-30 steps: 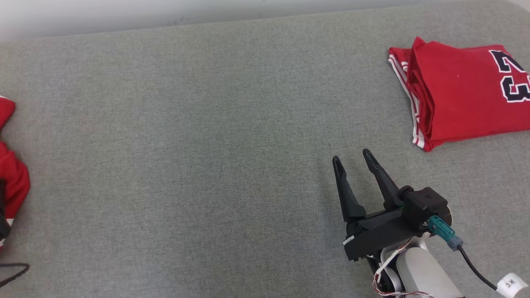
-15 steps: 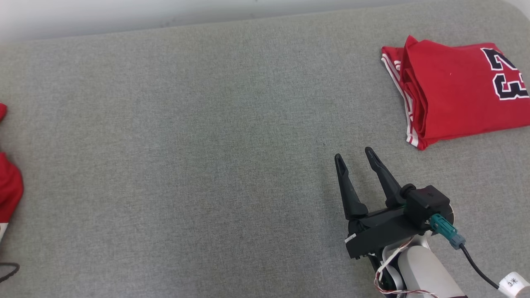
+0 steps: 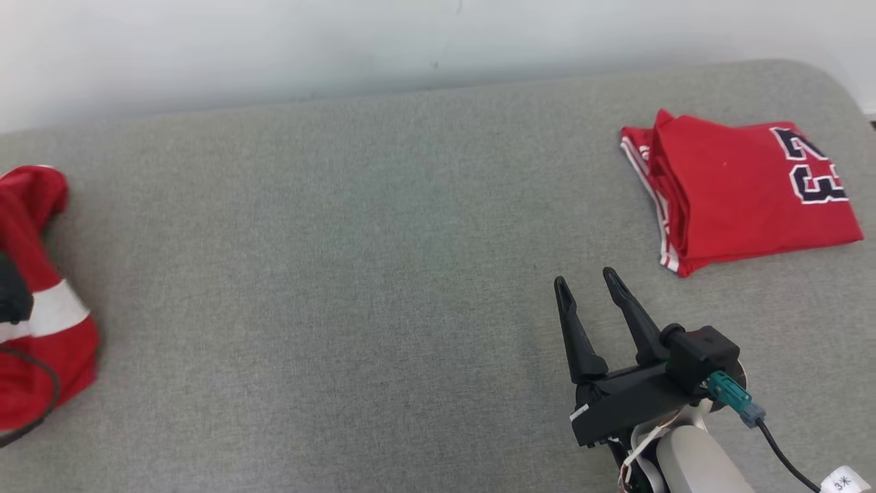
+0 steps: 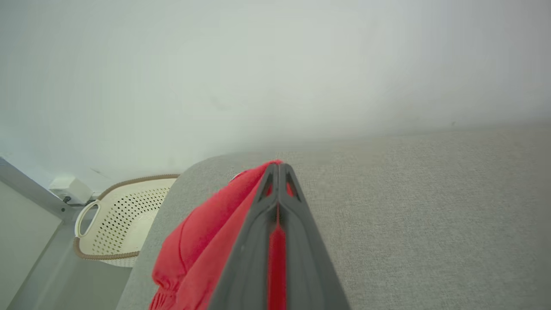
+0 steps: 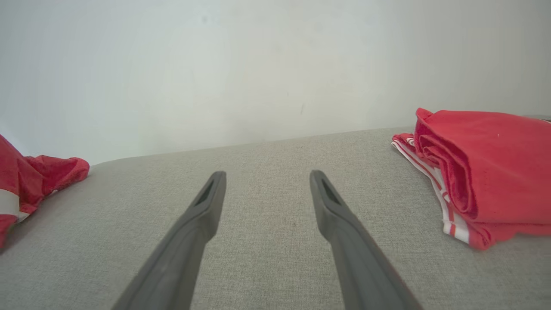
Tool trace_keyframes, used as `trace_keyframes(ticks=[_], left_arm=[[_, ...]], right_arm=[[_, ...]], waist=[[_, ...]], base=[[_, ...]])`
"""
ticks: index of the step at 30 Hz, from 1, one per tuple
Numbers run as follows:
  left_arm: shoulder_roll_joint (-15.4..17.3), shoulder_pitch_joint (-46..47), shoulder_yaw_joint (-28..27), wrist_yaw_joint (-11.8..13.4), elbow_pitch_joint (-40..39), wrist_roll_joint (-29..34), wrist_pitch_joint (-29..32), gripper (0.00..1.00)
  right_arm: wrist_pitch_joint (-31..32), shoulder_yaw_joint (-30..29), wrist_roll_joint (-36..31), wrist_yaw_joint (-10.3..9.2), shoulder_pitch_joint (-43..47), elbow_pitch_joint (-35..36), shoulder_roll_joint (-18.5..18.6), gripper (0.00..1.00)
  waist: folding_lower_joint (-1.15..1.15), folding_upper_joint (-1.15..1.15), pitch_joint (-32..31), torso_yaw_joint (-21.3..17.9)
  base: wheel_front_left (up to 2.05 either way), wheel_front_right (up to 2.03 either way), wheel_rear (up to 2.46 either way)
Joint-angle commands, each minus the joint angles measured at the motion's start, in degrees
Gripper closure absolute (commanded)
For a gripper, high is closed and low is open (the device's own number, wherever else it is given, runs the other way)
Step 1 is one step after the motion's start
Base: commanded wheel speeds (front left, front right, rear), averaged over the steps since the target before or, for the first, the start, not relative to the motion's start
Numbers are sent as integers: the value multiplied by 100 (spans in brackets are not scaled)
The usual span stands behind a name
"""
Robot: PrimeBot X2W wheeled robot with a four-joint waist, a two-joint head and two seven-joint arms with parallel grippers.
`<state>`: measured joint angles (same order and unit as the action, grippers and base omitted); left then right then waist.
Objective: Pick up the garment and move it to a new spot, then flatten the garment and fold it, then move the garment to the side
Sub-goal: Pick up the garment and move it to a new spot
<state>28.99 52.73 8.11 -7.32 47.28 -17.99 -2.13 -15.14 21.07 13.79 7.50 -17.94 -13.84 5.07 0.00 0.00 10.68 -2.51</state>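
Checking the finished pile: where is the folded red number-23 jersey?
The folded red jersey lies far right in the head view on the grey cushion, beyond the right gripper.

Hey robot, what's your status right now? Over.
Left gripper shut on crumpled red garment, far left. Right gripper open, empty, above grey cushion. Folded red 23 jersey apart, far right.

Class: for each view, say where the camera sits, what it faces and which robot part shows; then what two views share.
Head view: on the head, facing down at the cushion; right gripper lower right.
Left wrist view: on that wrist, facing wall and basket; left gripper shut on the garment.
Right wrist view: on that wrist, facing the wall; right gripper open.
Head and right wrist views share the folded jersey.
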Motion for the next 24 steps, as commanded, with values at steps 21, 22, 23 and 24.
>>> trace_keyframes(ticks=[21, 22, 23, 24], left_arm=[[-303, -608, 1257, -11, -3278, -334, 1053, 100], [-326, -635, 1311, -11, -3421, -339, 1101, 100], [-343, -652, 1361, -11, -3559, -324, 1144, 100], [-385, -673, 1403, -10, -3681, -347, 1192, 100]], right_arm=[[-12, -129, 98, -2, 264, -5, -112, 0], [-12, -145, 94, -2, 277, -9, -114, 0], [-12, -158, 86, -2, 286, -11, -118, 0], [-12, -171, 79, -2, 291, -9, -121, 0]], waist=[[0, 0, -404, -557], [0, 0, -418, -578], [0, 0, -435, -599], [0, 0, -447, -612]], base=[[0, 0, 0], [0, 0, 0], [0, 0, 0], [0, 0, 0]])
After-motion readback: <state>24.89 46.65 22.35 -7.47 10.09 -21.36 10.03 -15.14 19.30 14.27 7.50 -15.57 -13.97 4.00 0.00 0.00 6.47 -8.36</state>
